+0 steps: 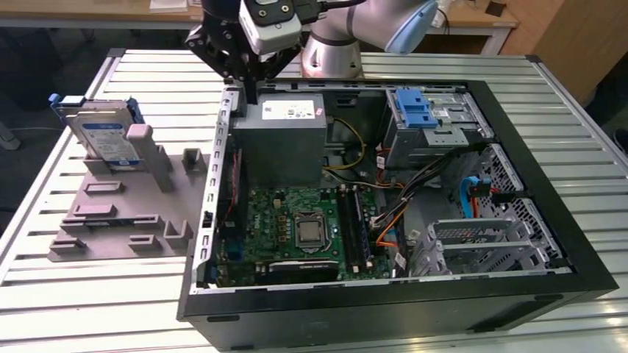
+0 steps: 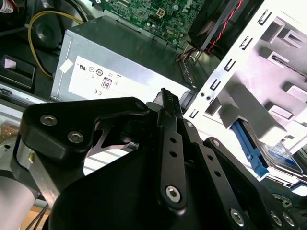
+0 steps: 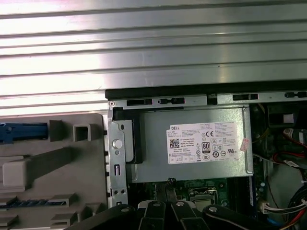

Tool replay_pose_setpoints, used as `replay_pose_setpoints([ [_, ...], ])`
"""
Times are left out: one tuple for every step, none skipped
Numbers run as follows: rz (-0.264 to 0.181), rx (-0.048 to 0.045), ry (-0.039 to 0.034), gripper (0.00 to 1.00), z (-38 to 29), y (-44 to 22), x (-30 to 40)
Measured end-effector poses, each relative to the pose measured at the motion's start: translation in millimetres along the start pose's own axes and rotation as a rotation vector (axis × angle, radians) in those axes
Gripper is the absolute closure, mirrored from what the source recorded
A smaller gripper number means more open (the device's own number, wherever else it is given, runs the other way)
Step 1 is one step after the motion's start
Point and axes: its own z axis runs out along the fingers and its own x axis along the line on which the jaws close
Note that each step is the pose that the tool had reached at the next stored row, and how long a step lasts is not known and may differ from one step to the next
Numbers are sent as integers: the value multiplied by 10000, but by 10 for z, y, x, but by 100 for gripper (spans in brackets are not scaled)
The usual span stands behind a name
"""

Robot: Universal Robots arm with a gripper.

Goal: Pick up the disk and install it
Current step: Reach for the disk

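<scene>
Surface: ribbed metal table is carrying an open computer case and a grey holder.
Case: motherboard is lying nearest, with the grey power supply sitting beyond it toward 12 o'clock.
Disk: the disk is standing upright in the holder, outside the case, at 9 o'clock from the power supply in the exterior view.
Gripper: gripper is hovering over the power supply's far 11 o'clock corner, well apart from the disk, with its jaws sitting closed on nothing.

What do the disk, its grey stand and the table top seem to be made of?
The disk: silvery metal casing, blue plastic rail. The grey stand: matte, uniform, probably plastic. The table top: bright ribbed slats with sheen, likely aluminium.
</scene>
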Motion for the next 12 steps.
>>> replay_pose_setpoints([
  [1, 0, 3, 89, 2, 0, 2],
  [1, 1, 6, 89, 3, 0, 4],
  [1, 1, 8, 89, 5, -1, 6],
  [1, 0, 10, 89, 7, -1, 9],
  [1, 1, 12, 89, 9, -1, 12],
  [1, 1, 14, 89, 11, -2, 15],
  [1, 1, 16, 89, 13, -2, 18],
  [1, 1, 18, 89, 15, -2, 21],
  [1, 2, 20, 89, 16, -3, 24],
  [1, 1, 21, 89, 18, -3, 29],
  [1, 1, 22, 89, 19, -3, 34],
  [1, 0, 21, 89, 22, -3, 40],
])
